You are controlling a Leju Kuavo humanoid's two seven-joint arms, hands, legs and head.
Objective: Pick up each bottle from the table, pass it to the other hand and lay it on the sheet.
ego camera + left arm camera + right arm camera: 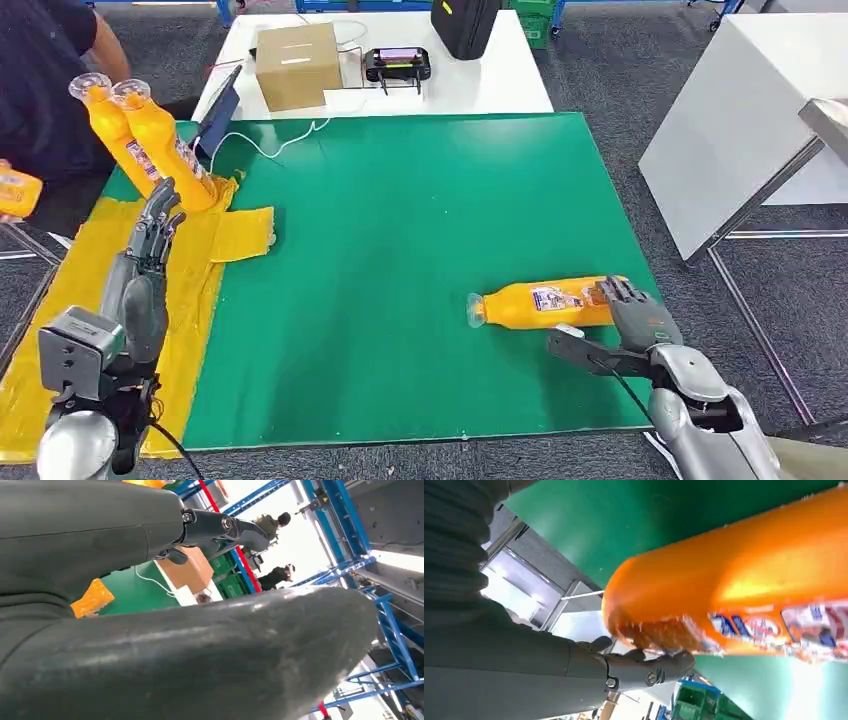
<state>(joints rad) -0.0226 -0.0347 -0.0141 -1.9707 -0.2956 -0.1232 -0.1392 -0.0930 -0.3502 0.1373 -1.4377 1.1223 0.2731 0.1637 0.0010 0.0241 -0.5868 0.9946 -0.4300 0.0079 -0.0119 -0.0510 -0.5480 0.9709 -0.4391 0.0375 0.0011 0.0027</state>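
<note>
Right hand [632, 305] sits at the base end of the orange bottle [545, 303] lying on its side on the green table cover [420, 230], fingers over the far side and thumb [578, 352] spread below it; the right wrist view shows fingertips [659, 667] just under the bottle's end, and the grip has not closed. Left hand [158, 222] hangs with fingers apart and holds nothing, above the yellow sheet [195, 300], just beside two orange bottles [145, 135] that stand by the sheet's far end. Judging from this, the round bottle could roll or skid away if the fingers close unevenly, and a hold so near the base could let the neck sag during the pass. Its label [556, 297] shows blue and red print, too blurred to read.
</note>
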